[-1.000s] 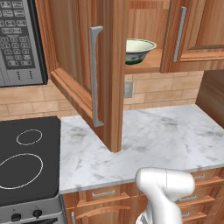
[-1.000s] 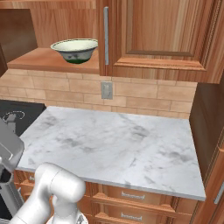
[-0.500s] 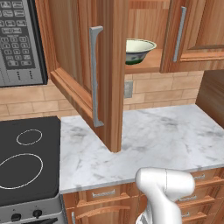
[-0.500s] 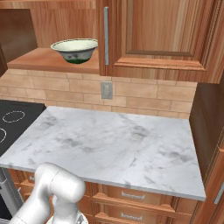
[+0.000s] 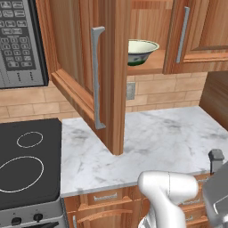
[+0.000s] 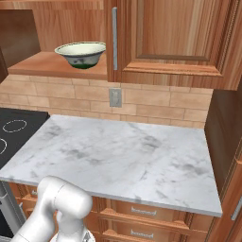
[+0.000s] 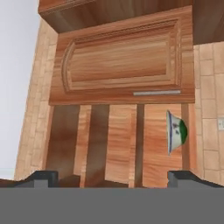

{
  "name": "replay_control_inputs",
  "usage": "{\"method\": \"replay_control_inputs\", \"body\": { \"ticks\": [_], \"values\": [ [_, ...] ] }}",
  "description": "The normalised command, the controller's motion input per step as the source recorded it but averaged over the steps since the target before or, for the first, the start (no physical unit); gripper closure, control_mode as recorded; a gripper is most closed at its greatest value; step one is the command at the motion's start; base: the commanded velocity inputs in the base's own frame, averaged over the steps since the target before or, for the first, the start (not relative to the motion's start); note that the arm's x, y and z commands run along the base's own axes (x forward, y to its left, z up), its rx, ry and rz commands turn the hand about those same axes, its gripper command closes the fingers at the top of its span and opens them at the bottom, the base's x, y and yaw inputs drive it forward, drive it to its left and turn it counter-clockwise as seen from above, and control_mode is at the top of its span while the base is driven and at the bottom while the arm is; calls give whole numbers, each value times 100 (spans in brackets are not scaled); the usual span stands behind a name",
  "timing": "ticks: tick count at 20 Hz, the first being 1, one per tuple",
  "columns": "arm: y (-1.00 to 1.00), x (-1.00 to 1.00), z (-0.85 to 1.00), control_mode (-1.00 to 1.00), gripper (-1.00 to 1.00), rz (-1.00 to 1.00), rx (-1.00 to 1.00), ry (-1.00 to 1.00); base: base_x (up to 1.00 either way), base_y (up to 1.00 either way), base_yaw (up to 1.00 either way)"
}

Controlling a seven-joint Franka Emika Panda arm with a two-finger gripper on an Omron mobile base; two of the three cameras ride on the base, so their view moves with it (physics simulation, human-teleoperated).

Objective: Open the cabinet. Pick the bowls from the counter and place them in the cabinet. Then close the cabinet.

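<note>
The cabinet's left door (image 5: 84, 67) stands swung open toward me, its silver bar handle (image 5: 97, 78) facing out. On the cabinet's shelf (image 6: 42, 64) sits a cream bowl (image 5: 141, 51) with a green outside, which the right base view (image 6: 80, 53) shows too. In the rolled hand view the same bowl (image 7: 176, 132) appears on its side inside the open cabinet (image 7: 109, 144). My gripper (image 7: 113, 179) is open with nothing between its fingertips (image 7: 43, 177), and it is well back from the cabinet. One dark fingertip (image 5: 216, 156) rises over the counter's front right edge (image 5: 196, 167).
The cabinet's right door (image 6: 175, 33) is shut, handle (image 6: 114, 38) vertical. A grey microwave (image 5: 20, 44) hangs at the left above a black stove top (image 5: 26, 164). A wall outlet (image 6: 115, 97) sits over the white marble counter (image 6: 118, 151). Drawers (image 6: 142, 210) run below.
The hand has swung from the left edge of the right base view to the lower right of the left base view. Bowl and doors have not moved.
</note>
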Motion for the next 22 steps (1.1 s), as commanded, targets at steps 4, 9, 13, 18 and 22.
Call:
{"method": "replay_control_inputs", "body": {
  "ticks": [4,9,13,18,22],
  "values": [
    [87,-9,-5,-100,-100,-18,0,-16,0,0,0],
    [91,0,0,-100,-100,-18,0,-8,0,0,0],
    [83,0,0,-100,-100,-18,0,-6,0,0,0],
    [67,3,0,-100,-100,-14,0,-2,0,0,0],
    [40,18,0,-100,-100,-4,0,0,0,0,0]
  ]
}}
